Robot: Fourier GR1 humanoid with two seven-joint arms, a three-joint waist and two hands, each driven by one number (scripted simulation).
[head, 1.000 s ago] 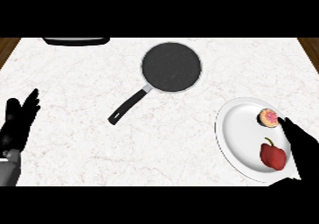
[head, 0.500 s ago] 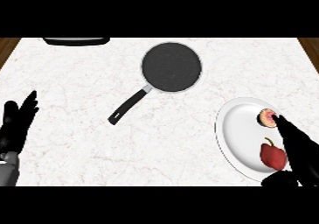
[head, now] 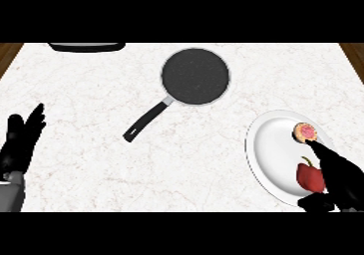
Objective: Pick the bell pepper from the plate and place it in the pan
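Note:
A red bell pepper (head: 309,177) lies on the white plate (head: 273,149) at the right. My right hand (head: 343,175) is over the plate's right side, its straight fingers lying along the pepper's right flank and its thumb showing below the pepper. The fingers are not curled round it. The fingertips reach up toward a small pink-topped round (head: 305,132) near the plate's upper edge. The black pan (head: 195,76) sits at upper centre, its handle (head: 146,122) pointing down-left. My left hand (head: 19,143) rests open at the left edge, fingers up.
A dark flat object (head: 87,46) shows at the counter's back edge, upper left. Brown wood shows past the white marble counter at both upper corners. Bare marble lies between pan and plate.
My right hand has slid left and slightly down over the plate, closing in on the pepper's right side and hiding more of the plate. The left hand has stayed still.

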